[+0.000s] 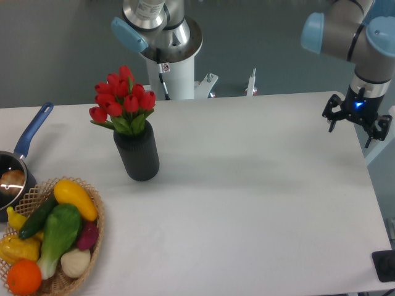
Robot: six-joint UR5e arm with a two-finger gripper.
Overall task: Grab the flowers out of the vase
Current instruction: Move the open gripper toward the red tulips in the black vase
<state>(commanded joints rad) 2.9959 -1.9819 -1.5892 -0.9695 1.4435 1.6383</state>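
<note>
So the flowers (pixel 123 98) are sitting in the vase (pixel 137 152) on the left half of the counter (pixel 259 185), red buds bunched on top with the green leaves just above the black rim. The end effector (pixel 357 123) is way over at the right edge, well apart from the bunch, fingers spread and holding nothing as far as I can tell, blue light glowing on the wrist.

The step in hand looks like the approach, nothing grabbed yet. My take on doing it well:

- come across high enough to clear the buds, then drop in from above or slightly from the side; don't sweep in low or you'll knock the vase over
- aim for the leafy neck right above the vase mouth instead of the buds. The stems are hidden inside, so that green bit is the only firm part on offer, and squeezing the heads would probably just crush them
- keep the fingers wide until they straddle the bunch, then close gently
- lift straight up along the vase axis. If the stems drag on the rim, the vase may ride up with them or tip, since it looks light and narrow

Also mind the basket (pixel 92 246) of vegetables and the saucepan (pixel 21 157) down at the left, both near the vase, so stay on the open right side
</note>
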